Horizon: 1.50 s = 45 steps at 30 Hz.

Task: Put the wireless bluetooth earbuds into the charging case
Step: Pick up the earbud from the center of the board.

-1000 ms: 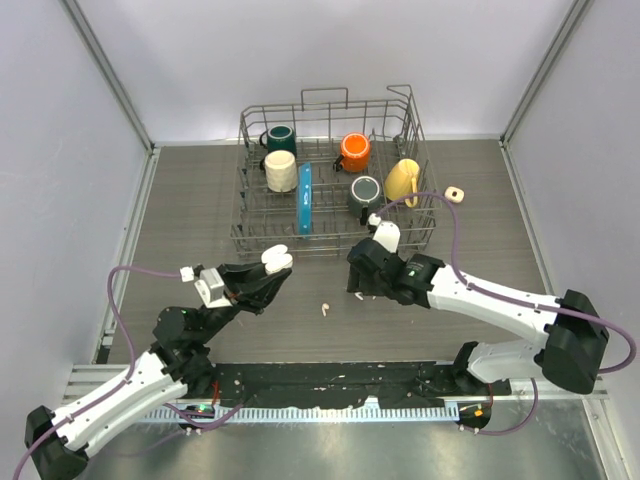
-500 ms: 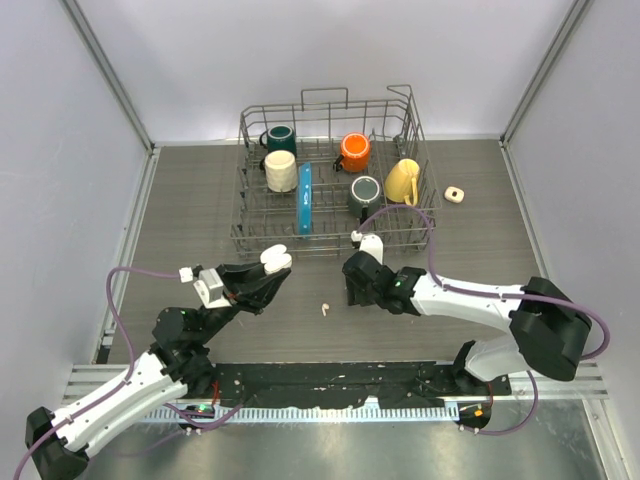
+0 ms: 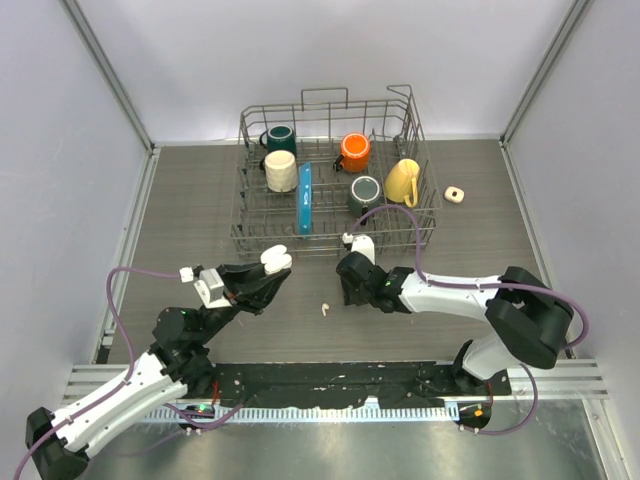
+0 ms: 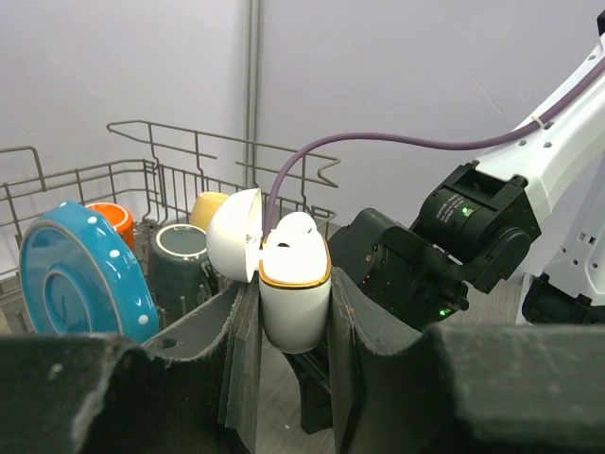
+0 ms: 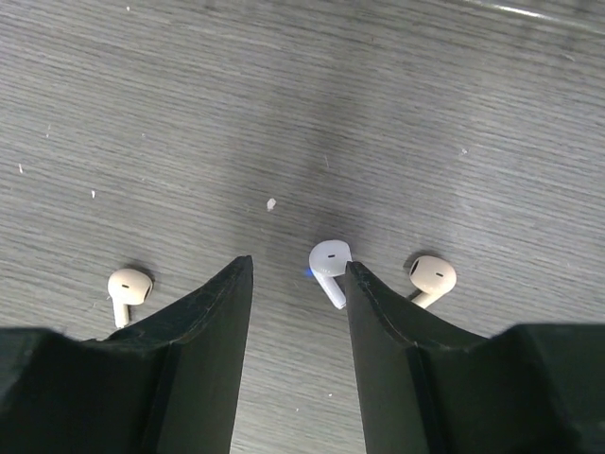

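**Right gripper narrows around a white earbud on the table**

Over the last second the right gripper (image 5: 295,284) has moved mainly down to the dark grey wood-grain table (image 5: 284,95), coming away from the grey wire dish rack (image 3: 330,232). Its jaws have drawn in from wide to roughly half. They have not closed on anything yet. In the right wrist view the small white plastic earbud (image 5: 329,263), short stem and all, lies flat on the table between the two black fingers (image 5: 189,340). It touches or sits just beside one finger and has a clear gap to the other.

A cream-white earbud (image 5: 128,286) lies outside one finger, and a second cream-white earbud (image 5: 433,275) lies outside the other; both are untouched. From above, one pale earbud (image 3: 323,309) shows just left of the gripper, though I cannot tell which of the three it is.

The left gripper (image 4: 295,326) has not moved. It holds the glossy white, gold-rimmed plastic charging case (image 4: 294,284) pinched upright above the table on the left, with the lid swung open and the mouth facing up. A rounded white form rises above the rim. It may be a bud already seated, but I cannot tell.

The pick looks nearly set, so the insertion should be close — finish the squeeze, lift, and carry left to the waiting case. Because the bud sits off-centre against one finger, it may skid or twist as the jaws meet.
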### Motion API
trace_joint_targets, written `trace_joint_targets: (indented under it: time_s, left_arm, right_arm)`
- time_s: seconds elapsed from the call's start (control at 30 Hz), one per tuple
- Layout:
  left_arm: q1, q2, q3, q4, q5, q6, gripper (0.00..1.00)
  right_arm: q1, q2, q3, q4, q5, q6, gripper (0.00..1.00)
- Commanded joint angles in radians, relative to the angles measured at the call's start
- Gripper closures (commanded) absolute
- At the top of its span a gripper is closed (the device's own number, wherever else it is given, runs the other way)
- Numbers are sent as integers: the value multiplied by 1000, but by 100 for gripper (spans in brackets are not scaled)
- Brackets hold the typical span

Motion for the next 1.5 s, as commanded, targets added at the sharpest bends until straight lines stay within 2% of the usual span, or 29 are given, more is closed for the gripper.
trace_joint_targets:
  time_s: [0.0, 0.53, 0.8, 0.87, 1.0, 1.03, 1.1, 1.13, 1.3, 1.33, 1.47]
  left_arm:
    - [0, -11, -3, 27, -17, 8, 100]
    - [2, -6, -6, 30, -23, 6, 100]
    - [0, -2, -6, 33, -23, 3, 100]
    - [2, 0, -6, 35, -23, 3, 100]
    - [0, 3, -6, 36, -23, 3, 100]
    - [0, 4, -6, 38, -23, 2, 100]
    - [0, 7, -6, 39, -23, 0, 100]
    - [2, 6, -6, 39, -23, 0, 100]
    - [0, 3, -8, 39, -26, 0, 100]
    - [0, 0, -8, 39, -26, -1, 100]
    - [0, -3, -8, 36, -29, 0, 100]
  right_arm:
    - [-7, 17, 1, 53, 19, -21, 51]
    - [-27, 57, 4, 64, 27, -47, 52]
    - [-33, 62, -5, 61, 24, -34, 62]
    - [-33, 59, -2, 42, 15, -13, 71]
    - [-33, 66, 19, -37, 27, 99, 84]
    - [-33, 69, 25, -84, 33, 139, 91]
    - [-32, 83, 37, -117, 21, 253, 91]
    - [-26, 86, 40, -141, 19, 294, 97]
    - [22, 97, 22, -166, 45, 495, 98]
    - [37, 97, 16, -156, 50, 530, 95]
    - [104, 117, 45, -226, 117, 587, 94]
